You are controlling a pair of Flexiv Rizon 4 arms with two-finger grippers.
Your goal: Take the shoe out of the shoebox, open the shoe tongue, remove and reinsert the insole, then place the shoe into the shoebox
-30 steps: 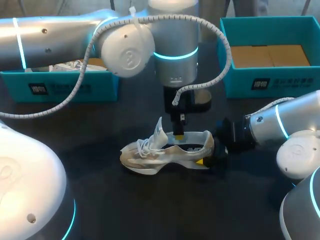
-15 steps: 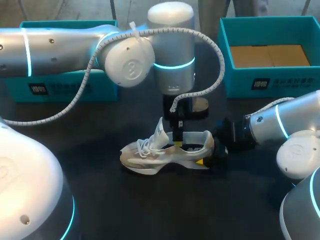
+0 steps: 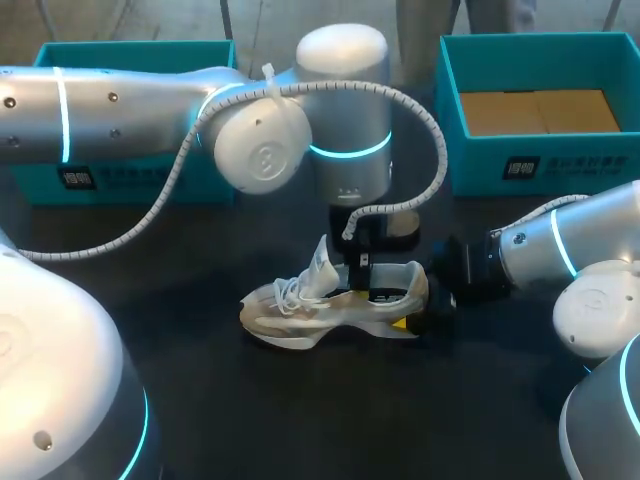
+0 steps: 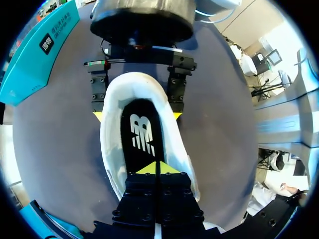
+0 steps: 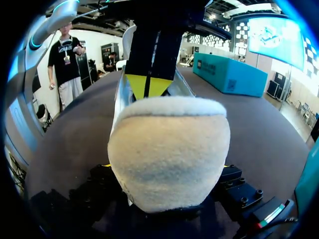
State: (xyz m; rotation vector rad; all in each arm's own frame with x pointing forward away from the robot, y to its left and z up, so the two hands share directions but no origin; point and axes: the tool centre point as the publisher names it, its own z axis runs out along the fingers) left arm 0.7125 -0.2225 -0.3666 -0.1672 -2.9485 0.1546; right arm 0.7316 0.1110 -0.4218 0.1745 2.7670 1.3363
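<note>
One shoe point(image 3: 300, 310): left pincer point(image 4: 155, 168) closed inside, right pincer point(image 4: 136, 115) seemingly clamping heel point(image 5: 169, 149).

A white shoe point(image 3: 320, 308) sits mid-table, the left gripper point(image 3: 358, 284) directly above its opening and the right gripper point(image 3: 419, 309) at its heel, 3 o'clock.

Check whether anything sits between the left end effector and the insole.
Nothing visible does. The left end effector sits over the open shoe, with the insole bare ahead of it. The right end effector clamps only the shoe's outer sides.
</note>
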